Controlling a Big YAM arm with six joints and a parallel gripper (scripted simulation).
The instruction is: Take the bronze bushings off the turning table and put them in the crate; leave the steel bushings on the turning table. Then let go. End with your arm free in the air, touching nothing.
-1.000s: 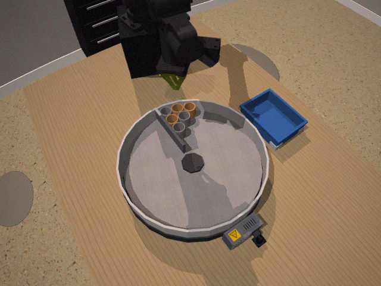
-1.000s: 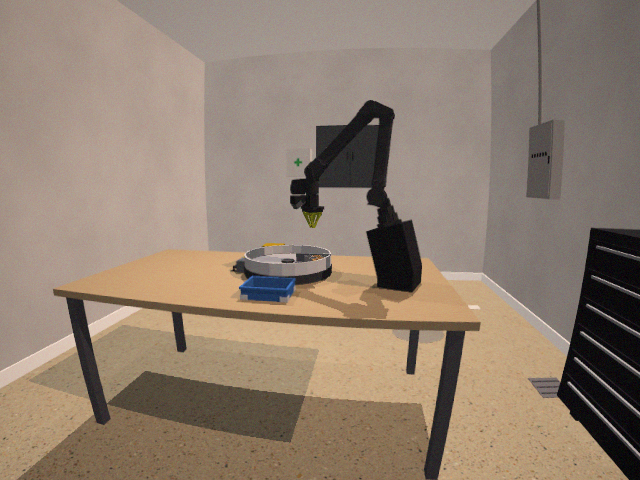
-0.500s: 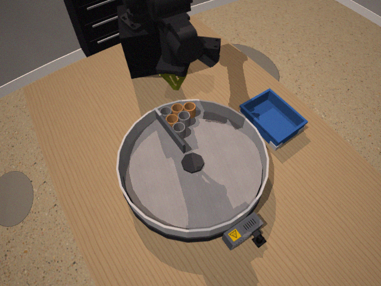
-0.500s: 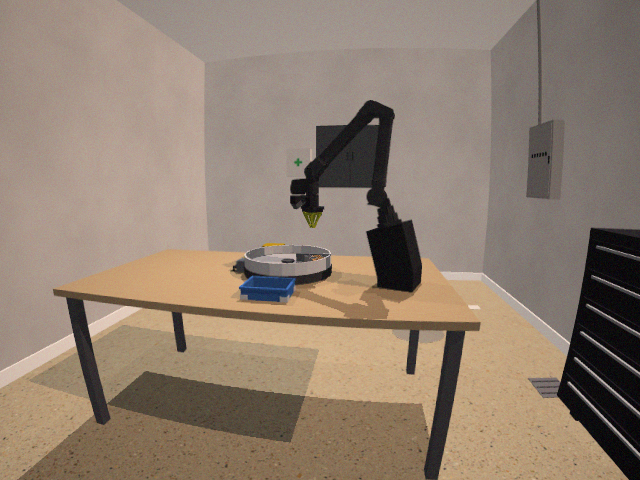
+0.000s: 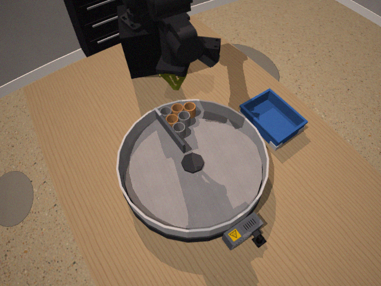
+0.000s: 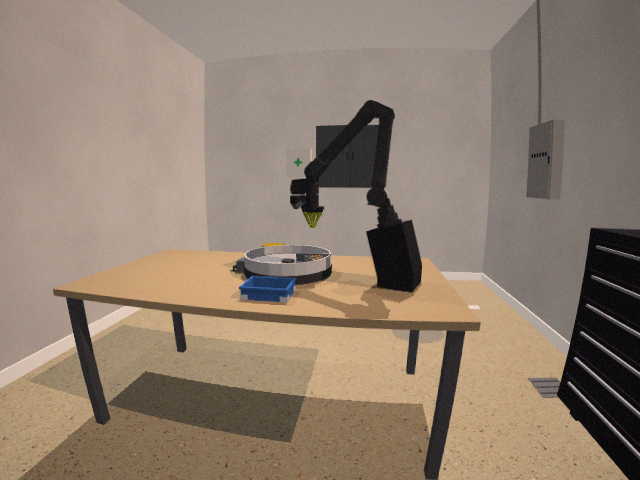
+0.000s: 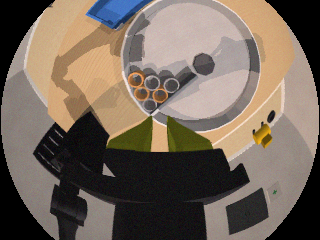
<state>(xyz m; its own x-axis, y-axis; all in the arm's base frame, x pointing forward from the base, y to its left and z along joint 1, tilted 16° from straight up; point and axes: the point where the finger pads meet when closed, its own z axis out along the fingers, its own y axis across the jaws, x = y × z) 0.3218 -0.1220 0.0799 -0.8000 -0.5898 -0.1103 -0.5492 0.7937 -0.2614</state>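
Note:
The grey turning table (image 5: 120,172) (image 6: 268,268) (image 7: 200,23) stands in the middle of the wooden table. Three bronze bushings (image 5: 177,108) (image 5: 189,107) (image 5: 171,118) (image 7: 136,79) and three steel bushings (image 5: 165,111) (image 5: 184,115) (image 5: 178,126) (image 7: 171,84) stand upright in a cluster against a divider bar (image 5: 174,133), at the far rim. The blue crate (image 5: 255,123) (image 6: 266,289) (image 7: 100,12) is empty, to the right of the turning table. My gripper (image 5: 174,81) (image 6: 312,219) (image 7: 159,119) hangs high above the cluster, its green fingers a narrow gap apart, with nothing between them.
A dark hub (image 5: 192,162) sits at the turning table's centre. A grey control box (image 5: 241,233) with a yellow warning label lies at its near rim. The arm's black base (image 5: 141,55) (image 6: 395,255) stands behind the turning table. A black drawer cabinet (image 6: 615,330) stands off the table.

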